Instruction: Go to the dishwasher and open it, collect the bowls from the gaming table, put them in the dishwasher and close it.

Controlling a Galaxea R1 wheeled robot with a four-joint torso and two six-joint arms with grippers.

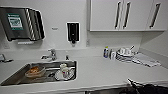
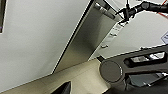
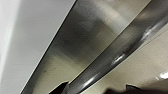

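**White kitchenette counter, robot arm at dishwasher handle**

White worktop [image 1: 105,72] runs wall to wall under a white backsplash, w/ white upper cabinets [image 1: 117,15] carrying dark bar handles at top right. On the wall: a dark paper-towel dispenser [image 1: 21,22] at left, a black soap dispenser [image 1: 73,32] nr centre. Steel sink [image 1: 15,78] is set into the counter at left, tap [image 1: 52,54] behind it; inside sit an orange-stained bowl [image 1: 35,71] and a mug on a plate [image 1: 64,72]. Stacked plates and cups [image 1: 124,54] stand at the back right, small bottles [image 1: 108,53] just beside them, a folded cloth [image 1: 146,60] to their right. Dark robot arm [image 1: 145,88] shows at the counter's front edge, lower right.

Dishwasher [image 2: 82,42], stainless front, sits below the counter between white cabinet doors, seen from the left wrist cam; its door looks closed. Rt wrist cam is tight against the steel front, the bar handle [image 3: 120,50] crossing diagonally, right gripper [image 3: 96,89] at the handle w/ dark fingers either side of it; whether clenched or released, cannot tell. Left gripper [image 2: 62,89]: one dark tip visible, state cannot be told.
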